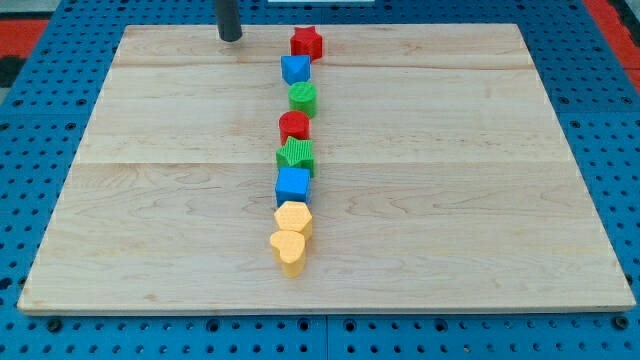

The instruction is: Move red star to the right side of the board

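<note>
The red star (307, 42) sits near the view's top, at the head of a column of blocks down the middle of the wooden board (150, 200). My tip (231, 38) touches the board near the view's top, to the left of the red star with a clear gap between them. Below the star in the column come a blue block (295, 69), a green round block (303, 97), a red round block (295, 126), a green star (296, 155), a blue cube (293, 185), a yellow block (294, 217) and a yellow heart (288, 249).
The board lies on a blue pegboard (40, 120) that surrounds it on all sides. A red patch (612, 14) shows at the view's top right corner.
</note>
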Controlling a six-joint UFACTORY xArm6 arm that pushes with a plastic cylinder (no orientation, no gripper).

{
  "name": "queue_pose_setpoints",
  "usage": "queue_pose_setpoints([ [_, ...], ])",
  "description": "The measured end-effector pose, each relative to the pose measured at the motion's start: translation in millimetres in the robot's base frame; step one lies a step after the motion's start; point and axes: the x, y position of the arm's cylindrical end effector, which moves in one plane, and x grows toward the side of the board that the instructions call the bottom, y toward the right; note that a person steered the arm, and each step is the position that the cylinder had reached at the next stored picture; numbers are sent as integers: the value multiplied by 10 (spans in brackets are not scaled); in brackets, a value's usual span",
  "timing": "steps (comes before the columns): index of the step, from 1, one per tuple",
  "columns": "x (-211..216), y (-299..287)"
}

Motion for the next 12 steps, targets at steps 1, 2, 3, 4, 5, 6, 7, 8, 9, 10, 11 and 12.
queue_pose_setpoints([
  [1, 103, 197],
  [2, 103, 643],
  [3, 103, 680],
  [4, 130, 610],
  [5, 130, 539],
  [6, 130, 545],
  [7, 130, 556],
  [8, 130, 559],
  [9, 130, 564],
  [10, 130, 564],
  [11, 168, 675],
  [12, 189, 672],
])
